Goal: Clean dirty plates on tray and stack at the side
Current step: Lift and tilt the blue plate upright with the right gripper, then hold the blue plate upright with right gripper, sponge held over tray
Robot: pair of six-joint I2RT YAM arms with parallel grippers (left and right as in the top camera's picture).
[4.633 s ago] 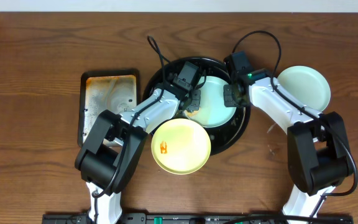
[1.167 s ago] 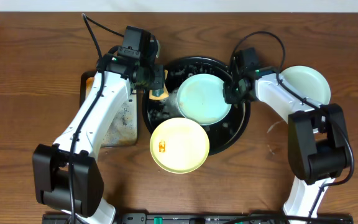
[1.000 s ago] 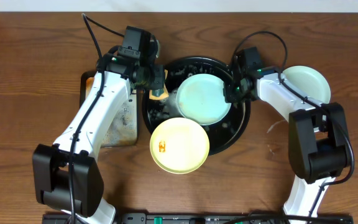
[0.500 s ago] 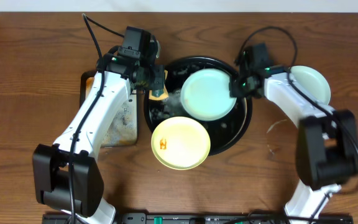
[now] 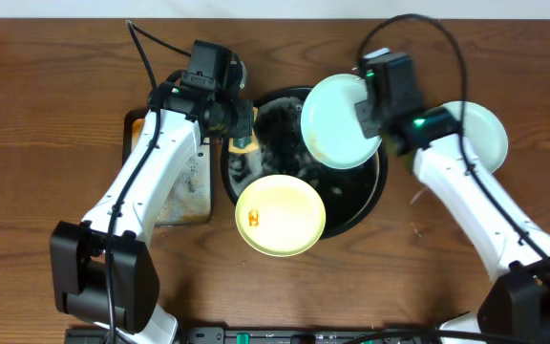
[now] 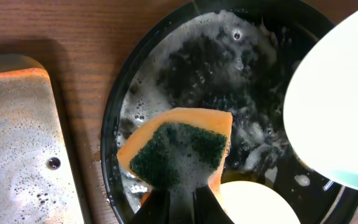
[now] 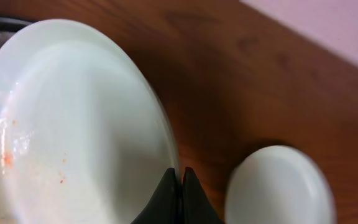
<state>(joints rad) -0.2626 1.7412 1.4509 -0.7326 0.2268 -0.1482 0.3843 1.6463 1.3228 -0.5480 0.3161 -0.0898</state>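
My right gripper is shut on the rim of a pale blue-green plate and holds it lifted above the far right of the black tray; faint orange specks show on the plate in the right wrist view. My left gripper is shut on an orange sponge with a green scrub face, over the tray's soapy left side. A pale yellow plate with an orange smear lies on the tray's near edge. A second blue-green plate rests on the table to the right.
A rectangular rusty, sudsy metal tray lies left of the black tray. Cables loop over the table's far side. Both arm bases stand at the near edge.
My right gripper has lifted the blue-green plate off the tray and carried it up and to the right. The left arm has lifted the sponge and moved it to the left.
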